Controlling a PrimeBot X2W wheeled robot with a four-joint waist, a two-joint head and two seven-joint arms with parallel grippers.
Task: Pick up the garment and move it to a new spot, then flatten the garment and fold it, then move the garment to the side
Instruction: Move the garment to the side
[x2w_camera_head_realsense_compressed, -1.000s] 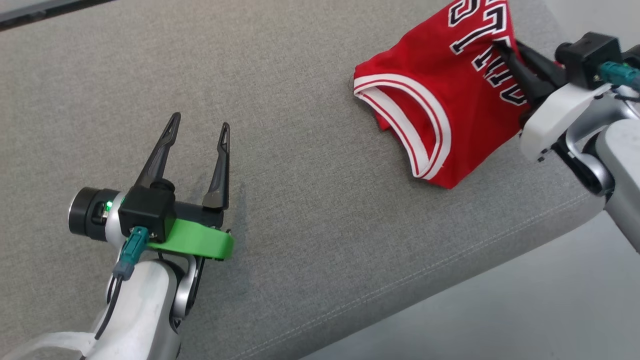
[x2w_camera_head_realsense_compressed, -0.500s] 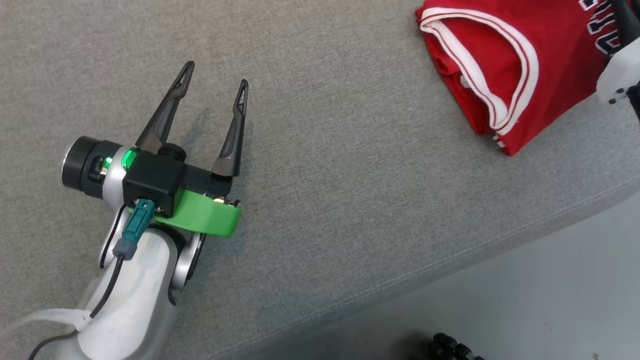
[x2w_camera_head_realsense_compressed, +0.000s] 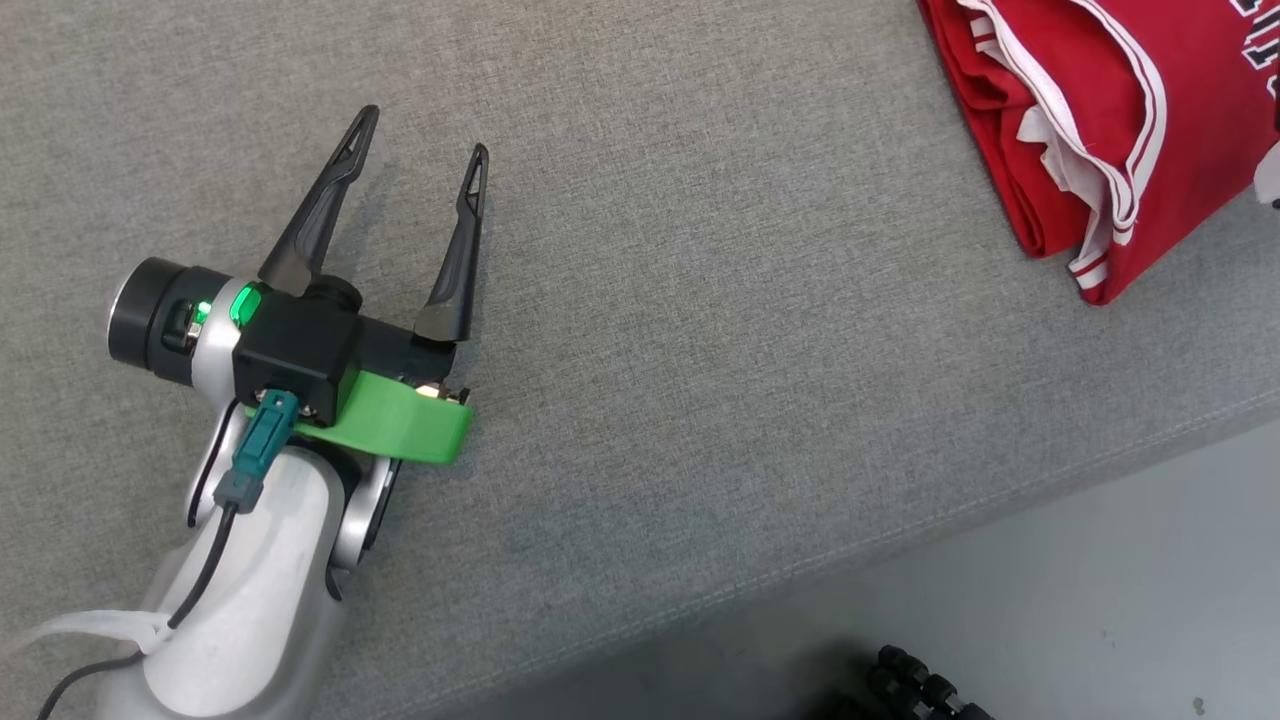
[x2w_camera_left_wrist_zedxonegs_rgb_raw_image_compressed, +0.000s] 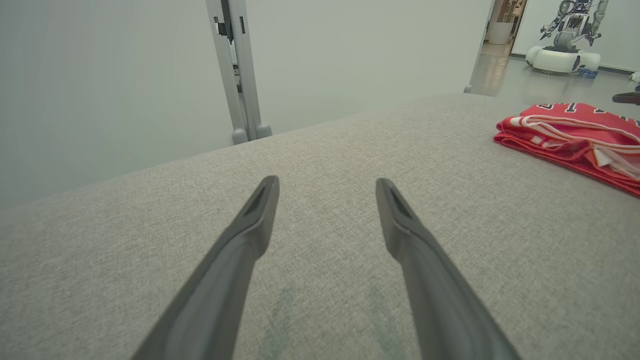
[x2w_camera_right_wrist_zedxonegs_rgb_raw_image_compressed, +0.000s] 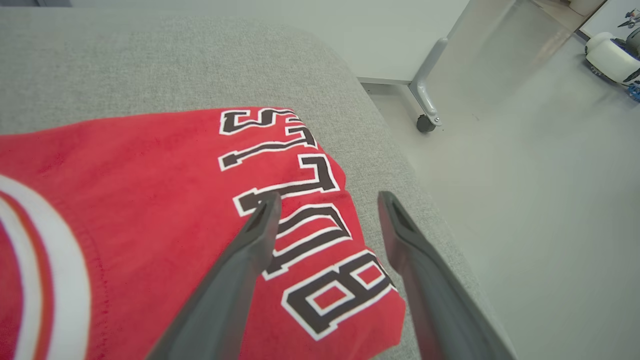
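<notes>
In the head view we see the left gripper (x2w_camera_head_realsense_compressed: 424, 130) low over the grey cushioned surface (x2w_camera_head_realsense_compressed: 700, 300), its two dark fingers spread wide with nothing between them. The red garment (x2w_camera_head_realsense_compressed: 1190, 90) lies folded at the upper right, near the surface's edge and well apart from that gripper, with its white-trimmed opening turned towards us. The pale floor (x2w_camera_head_realsense_compressed: 1100, 600) runs along the bottom right. In the left wrist view, the left gripper (x2w_camera_left_wrist_zedxonegs_rgb_raw_image_compressed: 327, 182) points across the bare surface (x2w_camera_left_wrist_zedxonegs_rgb_raw_image_compressed: 325, 145), jaws wide apart and empty. The garment (x2w_camera_left_wrist_zedxonegs_rgb_raw_image_compressed: 565, 140) rests flat in layers off to the right, and another robot (x2w_camera_left_wrist_zedxonegs_rgb_raw_image_compressed: 565, 45) stands far back in the room. In the right wrist view, the right gripper (x2w_camera_right_wrist_zedxonegs_rgb_raw_image_compressed: 328, 197) hangs just above the garment (x2w_camera_right_wrist_zedxonegs_rgb_raw_image_compressed: 150, 200), fingers parted wide and gripping no fabric. One finger crosses the black-and-white lettering (x2w_camera_right_wrist_zedxonegs_rgb_raw_image_compressed: 300, 210) and the other lies over the surface's edge (x2w_camera_right_wrist_zedxonegs_rgb_raw_image_compressed: 430, 210), beside the floor (x2w_camera_right_wrist_zedxonegs_rgb_raw_image_compressed: 525, 175).
</notes>
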